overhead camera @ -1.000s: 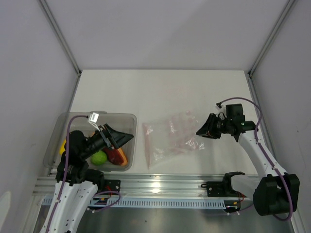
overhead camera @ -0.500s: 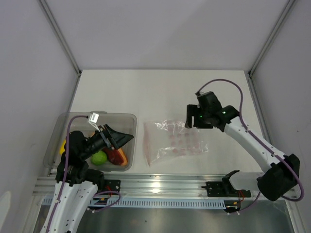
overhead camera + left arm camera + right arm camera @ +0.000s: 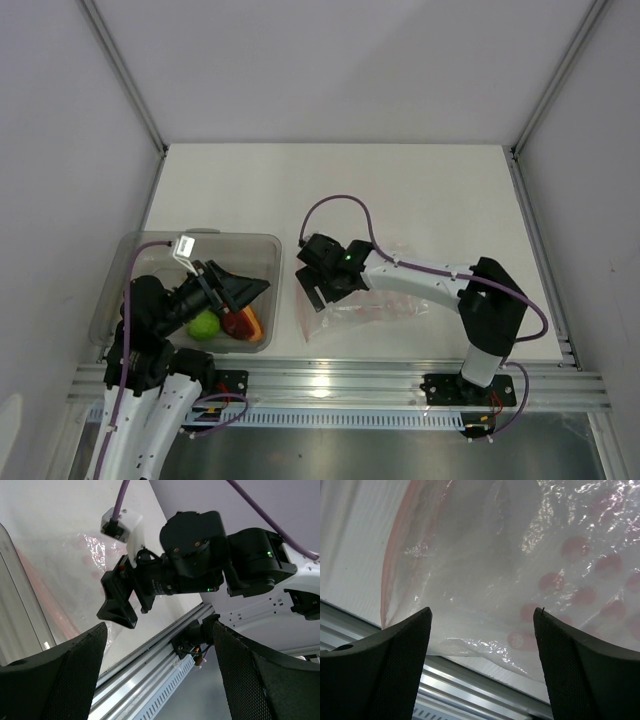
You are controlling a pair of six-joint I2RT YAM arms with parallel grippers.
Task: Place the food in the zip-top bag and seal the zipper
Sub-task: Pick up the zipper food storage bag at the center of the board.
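Observation:
The clear zip-top bag (image 3: 375, 300) with pink dots lies flat right of the bin. Its pinkish zipper (image 3: 301, 303) runs along its left edge. My right gripper (image 3: 314, 288) is open and empty, hovering low over that left end. In the right wrist view the bag's near edge and the rail show between the open fingers (image 3: 482, 625), with the zipper off to the left. The lime-green fruit (image 3: 204, 325) and the dark-red and orange slice (image 3: 241, 323) lie in the bin. My left gripper (image 3: 240, 288) is open and empty above them. The yellow-orange pieces are hidden.
The grey translucent bin (image 3: 240, 241) stands at the near left. An aluminium rail (image 3: 330, 385) runs along the table's near edge, just below the bag. The left wrist view shows my right gripper (image 3: 122, 602) over the bag (image 3: 75, 565), and the left gripper's open fingers (image 3: 159, 630).
My right arm has swung from the right side across the bag to its left end by the zipper. The bag has flattened out. My left gripper has barely moved.

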